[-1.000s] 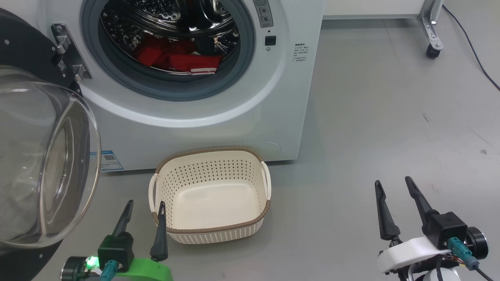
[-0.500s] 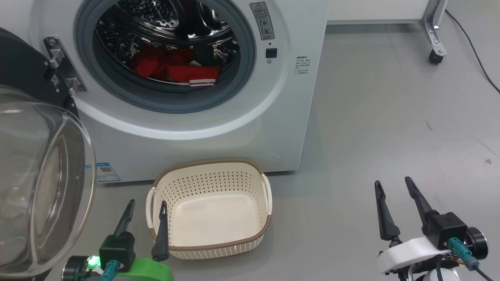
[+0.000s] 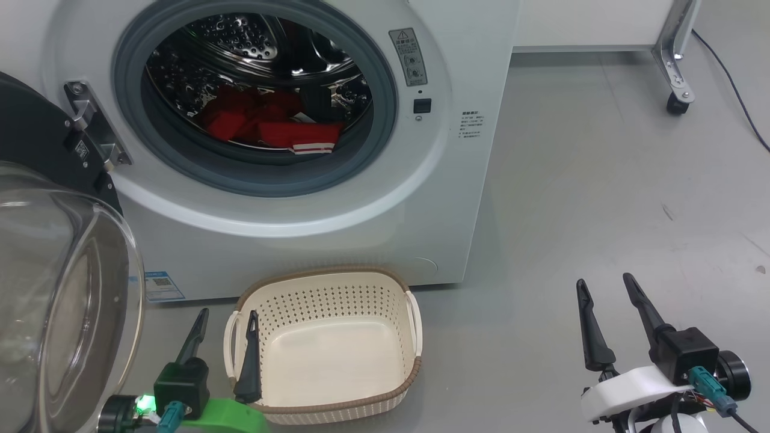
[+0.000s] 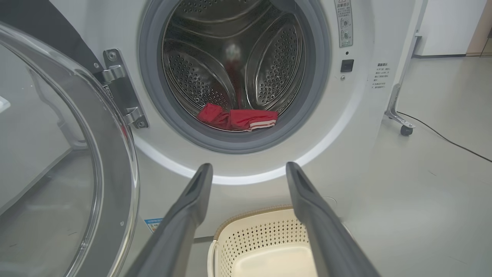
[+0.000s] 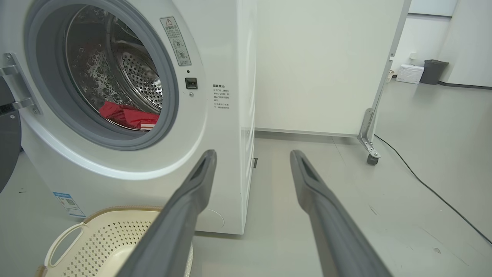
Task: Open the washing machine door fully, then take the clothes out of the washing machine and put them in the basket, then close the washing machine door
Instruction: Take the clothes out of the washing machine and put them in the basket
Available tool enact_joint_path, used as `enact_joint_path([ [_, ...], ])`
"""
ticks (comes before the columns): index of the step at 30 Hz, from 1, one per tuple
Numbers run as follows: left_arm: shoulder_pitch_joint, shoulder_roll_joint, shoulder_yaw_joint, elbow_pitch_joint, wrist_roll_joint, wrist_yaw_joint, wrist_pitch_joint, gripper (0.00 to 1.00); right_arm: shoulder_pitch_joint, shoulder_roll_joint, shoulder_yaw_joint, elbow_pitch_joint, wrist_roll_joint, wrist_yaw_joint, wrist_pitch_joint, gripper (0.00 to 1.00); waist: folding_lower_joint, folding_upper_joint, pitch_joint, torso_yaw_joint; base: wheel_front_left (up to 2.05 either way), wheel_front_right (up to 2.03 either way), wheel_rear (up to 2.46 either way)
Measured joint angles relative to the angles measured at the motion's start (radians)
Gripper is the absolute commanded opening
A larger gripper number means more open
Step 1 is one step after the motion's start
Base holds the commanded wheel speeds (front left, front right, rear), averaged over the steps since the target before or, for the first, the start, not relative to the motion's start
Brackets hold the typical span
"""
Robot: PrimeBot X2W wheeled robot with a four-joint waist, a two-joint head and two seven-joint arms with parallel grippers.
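The white washing machine [image 3: 361,204] stands ahead with its door [image 3: 60,288] swung wide to the left, glass bowl bulging toward me. Red clothes [image 3: 271,126] with a white-striped hem lie at the bottom of the steel drum, also seen as clothes [image 4: 238,119] and clothes [image 5: 128,115] in the wrist views. The cream basket [image 3: 415,325] sits on the floor below the drum opening. My left gripper [image 3: 227,313] stands open at the basket's left rim, holding nothing. My right gripper [image 3: 604,281] is open over bare floor, well right of the basket.
Grey floor stretches to the right of the machine. A white panel on a metal leg with a caster [image 3: 677,105] stands at the back right, and a black cable [image 3: 734,84] runs along the floor beside it. A dark bin [image 5: 432,71] stands far off.
I have driven forward, so the machine and basket sit lower in the view and more of the drum shows. Both grippers stay open and have moved forward with me.
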Motion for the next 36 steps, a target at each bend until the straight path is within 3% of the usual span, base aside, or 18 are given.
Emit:
enact_joint_path([
  [36,-0.035,0.000,-0.023,0.007,-0.039,0.008,0.007,1.00,-0.001,0.002,0.021,-0.002,0.000,0.003,0.000,1.00,0.0000,0.0000,0.024,-0.013,0.03,-0.03,0.00],
])
